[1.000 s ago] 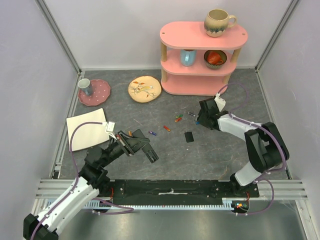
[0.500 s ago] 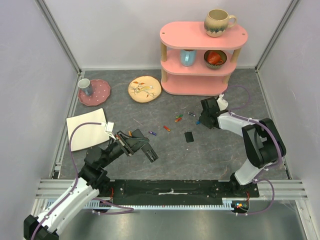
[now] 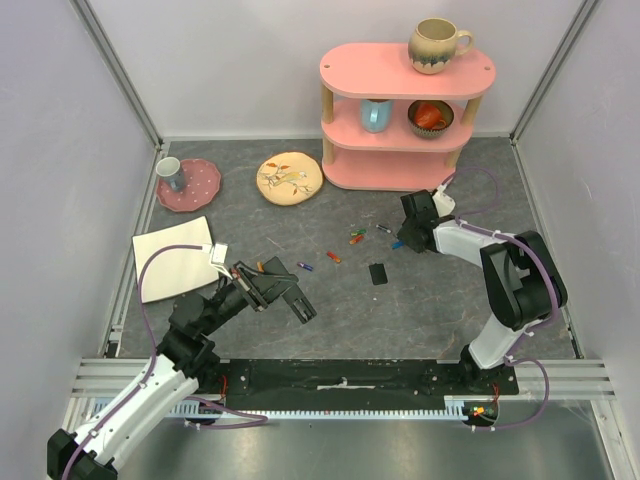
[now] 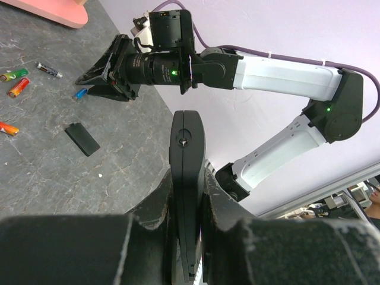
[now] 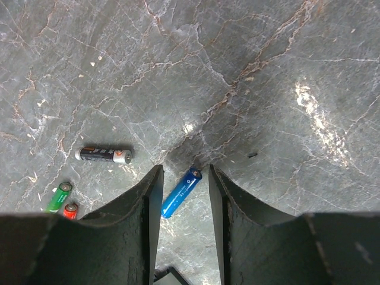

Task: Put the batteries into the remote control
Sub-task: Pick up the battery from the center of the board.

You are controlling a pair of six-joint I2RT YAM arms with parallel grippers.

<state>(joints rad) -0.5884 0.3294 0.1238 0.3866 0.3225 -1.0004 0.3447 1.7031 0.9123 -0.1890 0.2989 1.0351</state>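
The right gripper [image 5: 184, 172] sits low over the table [image 5: 267, 71], jaws apart, straddling a blue battery [image 5: 181, 192] that lies slantwise between them with gaps either side. A black battery [image 5: 104, 155], green battery [image 5: 59, 196] and red battery [image 5: 71, 209] lie nearby. The left gripper [image 4: 187, 190] clamps the remote [image 4: 186, 136], held above the table.

Right tool [image 5: 184, 172] has narrowed around the blue battery [image 5: 181, 193], seemingly not yet touching.
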